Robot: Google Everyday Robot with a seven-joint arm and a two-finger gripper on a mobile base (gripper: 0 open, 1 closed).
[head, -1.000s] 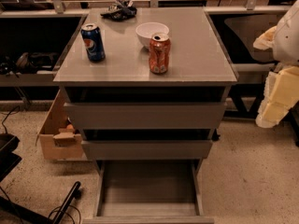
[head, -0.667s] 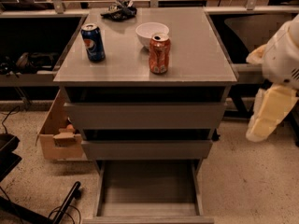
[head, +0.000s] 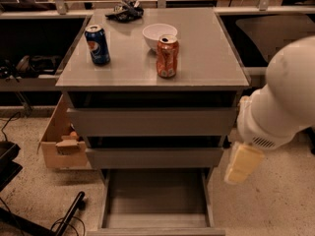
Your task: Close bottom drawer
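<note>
The bottom drawer [head: 157, 196] is pulled far out of the grey cabinet at the bottom of the camera view. Its grey-brown box is empty, and its slim front panel [head: 157, 231] lies at the lower edge of the picture. My gripper [head: 242, 163], a cream-coloured piece under the white arm [head: 280, 102], hangs to the right of the cabinet. It is level with the middle drawer [head: 154, 157] and above and right of the open drawer's right side. It touches nothing.
The top drawer [head: 152, 121] is shut. On the cabinet top stand a blue can [head: 98, 44], an orange can [head: 167, 56], a white bowl [head: 159, 34] and a black item [head: 125, 11]. A cardboard box [head: 61, 144] sits left; black gear [head: 69, 215] lies bottom left.
The arm and gripper have swung down and to the left, from the right edge towards the cabinet's right side. The drawers and the things on top have not moved.
</note>
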